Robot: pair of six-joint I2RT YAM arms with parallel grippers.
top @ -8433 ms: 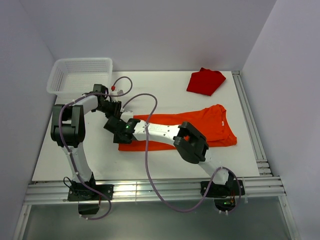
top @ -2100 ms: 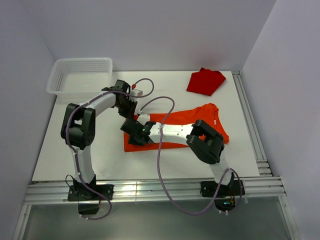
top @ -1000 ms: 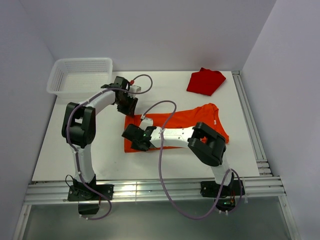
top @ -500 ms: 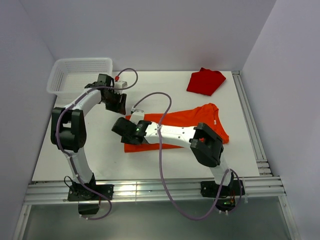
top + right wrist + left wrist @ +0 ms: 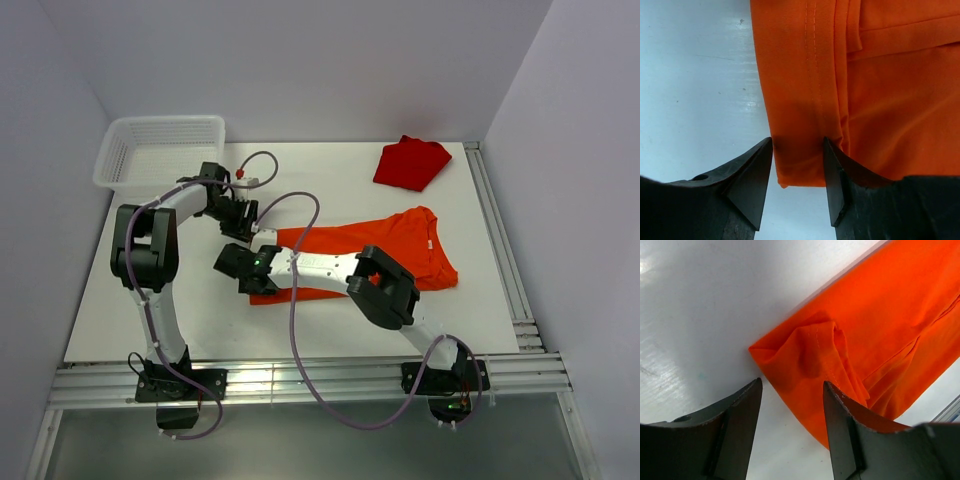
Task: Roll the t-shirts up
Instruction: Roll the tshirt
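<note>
Fingers [image 5: 740,425] on L gripper [image 5: 792,385] & R gripper [image 5: 797,141] parted, straddling orange tee [image 5: 400,250] hem, holding nothing. Tee folded narrow, not rolled; red tee [image 5: 410,163] untouched.

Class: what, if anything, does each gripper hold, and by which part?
Nothing. The left gripper and right gripper stand open, fingers apart, at hem corners of the orange t-shirt.

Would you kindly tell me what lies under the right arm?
The orange t-shirt, spread on the table. The arm covers the shirt's middle, so that part cannot be seen.
</note>
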